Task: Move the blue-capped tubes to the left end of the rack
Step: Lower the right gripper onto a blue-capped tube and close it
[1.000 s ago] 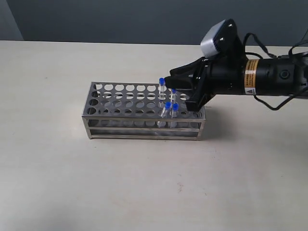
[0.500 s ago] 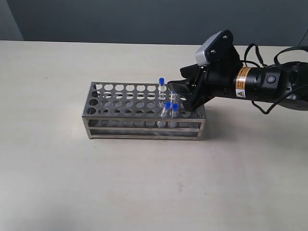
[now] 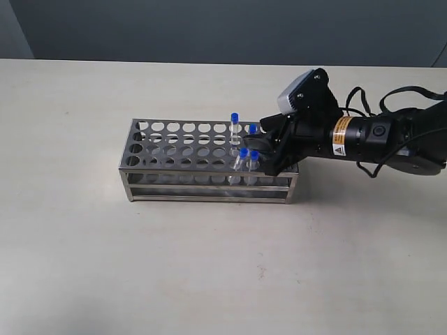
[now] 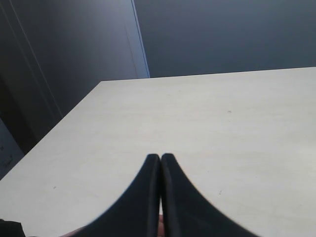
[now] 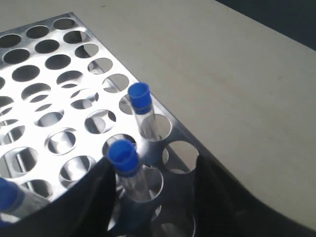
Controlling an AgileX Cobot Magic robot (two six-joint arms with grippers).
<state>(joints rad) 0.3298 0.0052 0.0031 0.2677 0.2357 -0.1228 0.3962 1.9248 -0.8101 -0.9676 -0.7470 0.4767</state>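
Note:
The steel rack (image 3: 181, 150) stands mid-table, and its four blue-capped tubes are clustered at its right end: one tall at the back (image 3: 235, 118), one beside it (image 3: 252, 129), two in the front row (image 3: 243, 152) (image 3: 254, 155). My right gripper (image 3: 254, 142) is open and lowered over that end. In the right wrist view a tube (image 5: 123, 157) stands between its fingers (image 5: 84, 197), close to one pad. Another tube (image 5: 139, 96) stands just beyond, and a third (image 5: 7, 197) is off to the side. My left gripper (image 4: 160, 157) is shut on nothing, over bare table, outside the exterior view.
The rack's holes left of the tubes (image 3: 157, 143) hold nothing. The right arm's body and cables (image 3: 377, 136) stretch over the table to the right of the rack. The beige table (image 3: 209, 265) runs to a dark wall behind.
The right gripper has come down and leftward onto the rack's right end, so its open fingers now straddle a tube. The tubes and rack have not moved.

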